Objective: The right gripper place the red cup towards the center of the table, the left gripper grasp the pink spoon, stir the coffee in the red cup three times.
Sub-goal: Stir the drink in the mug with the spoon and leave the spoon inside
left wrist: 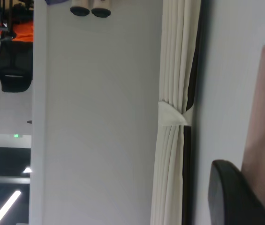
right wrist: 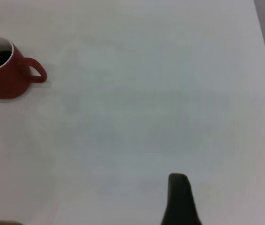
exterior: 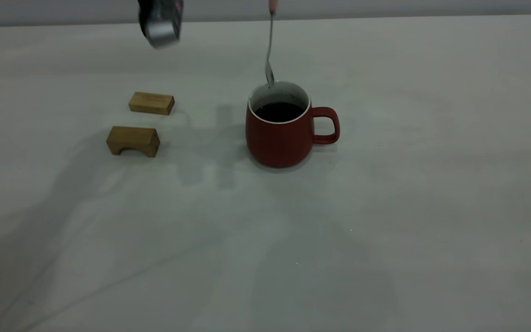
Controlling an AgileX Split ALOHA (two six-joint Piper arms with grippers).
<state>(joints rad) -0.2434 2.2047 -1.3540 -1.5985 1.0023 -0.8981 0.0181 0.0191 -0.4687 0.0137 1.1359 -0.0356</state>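
The red cup (exterior: 284,133) stands upright near the middle of the table (exterior: 385,207), handle to the right, with dark coffee (exterior: 278,111) inside. It also shows far off in the right wrist view, as the red cup (right wrist: 3,77). The pink spoon (exterior: 269,50) hangs upright above it, its grey bowl level with the cup's far rim and clear of the coffee. My left gripper (left wrist: 260,199) is shut on the spoon's pink handle (left wrist: 263,117); in the exterior view only its silver box (exterior: 162,30) shows. The right gripper is far to the cup's right with one black finger (right wrist: 181,199) in view, holding nothing.
Two small wooden blocks lie left of the cup: a flat block (exterior: 151,103) and an arched block (exterior: 133,140). The left wrist view looks out at a wall and a tied curtain (left wrist: 172,117).
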